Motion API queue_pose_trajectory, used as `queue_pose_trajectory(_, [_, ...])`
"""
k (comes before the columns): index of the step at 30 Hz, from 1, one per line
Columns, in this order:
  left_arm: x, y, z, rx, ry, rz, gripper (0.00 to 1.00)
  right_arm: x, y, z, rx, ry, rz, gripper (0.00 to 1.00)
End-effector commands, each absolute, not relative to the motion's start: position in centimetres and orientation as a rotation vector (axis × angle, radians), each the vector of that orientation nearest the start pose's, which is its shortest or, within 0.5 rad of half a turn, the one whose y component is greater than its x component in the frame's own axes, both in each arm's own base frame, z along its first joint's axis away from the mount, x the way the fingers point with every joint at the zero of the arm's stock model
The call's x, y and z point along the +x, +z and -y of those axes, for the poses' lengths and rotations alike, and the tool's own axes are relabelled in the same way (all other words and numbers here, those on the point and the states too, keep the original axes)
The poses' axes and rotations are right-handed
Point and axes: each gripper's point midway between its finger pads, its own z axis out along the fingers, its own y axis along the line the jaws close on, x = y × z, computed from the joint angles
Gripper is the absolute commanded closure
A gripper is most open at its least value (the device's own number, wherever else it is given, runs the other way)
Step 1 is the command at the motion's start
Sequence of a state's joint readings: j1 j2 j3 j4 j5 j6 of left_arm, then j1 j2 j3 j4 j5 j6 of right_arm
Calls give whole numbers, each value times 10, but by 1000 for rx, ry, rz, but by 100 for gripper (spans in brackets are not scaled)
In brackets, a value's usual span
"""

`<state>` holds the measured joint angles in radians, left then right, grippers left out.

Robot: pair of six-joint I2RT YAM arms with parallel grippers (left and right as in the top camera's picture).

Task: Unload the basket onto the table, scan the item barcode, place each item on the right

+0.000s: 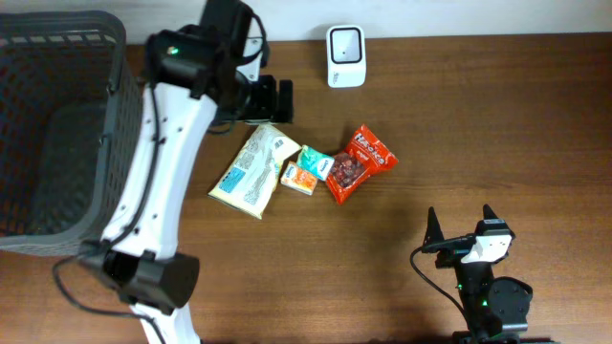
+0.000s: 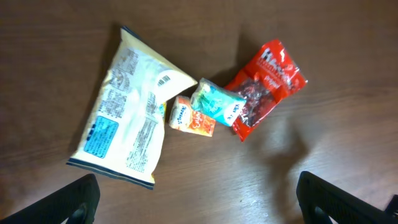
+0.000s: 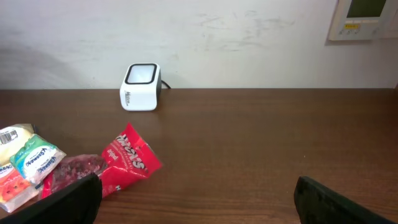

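Task not begun, by my reading: left tool [image 1: 273, 99] and right tool [image 1: 460, 218] both gape empty, while pale bag [image 1: 251, 170] and red packet [image 1: 360, 161] lie on counter [image 1: 497, 115], apart from scanner [image 1: 344, 55].

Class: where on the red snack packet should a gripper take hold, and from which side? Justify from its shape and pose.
Probably grip the red packet across its narrow width near the lettered free end, coming straight down. It lies flat, and its other end meets the teal packet, leaving the jaws little room there.

Shop checkout, shown by scanner [image 1: 344, 55] and basket [image 1: 67, 29]
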<state>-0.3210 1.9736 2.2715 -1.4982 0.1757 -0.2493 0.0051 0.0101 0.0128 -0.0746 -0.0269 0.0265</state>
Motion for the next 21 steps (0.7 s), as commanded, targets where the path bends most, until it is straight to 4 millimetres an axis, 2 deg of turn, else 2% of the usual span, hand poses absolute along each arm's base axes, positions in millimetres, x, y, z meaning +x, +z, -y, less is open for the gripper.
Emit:
queue_pose_trajectory(1, [404,237,169,186,-348,-2854,1,246,156,-2,14,35,-1647,2])
queue_pose_trajectory(5, [408,224,170,183,-338,-2885,1,246,155,-2,17,32,-1651,1])
queue_pose_trajectory(12, [410,223,170,183,-335,-2881,1,247,152,-2,17,32,-1666,2])
queue_pose_trajectory(16, [418,222,155,161,-198,-2859,1,247,157,-4,16,54,-1646,1])
queue_pose_trajectory(18, [422,221,149,150,-145,-2846,1,246,176,-24,2,225,-1572,2])
queue_pose_trajectory(20, [426,221,147,145,-119,-2833,1,236,197,-59,-29,536,-1506,2])
queue_pose_trajectory(21, [427,220,146,143,-114,-2830,1,232,202,-69,-40,634,-1498,2])
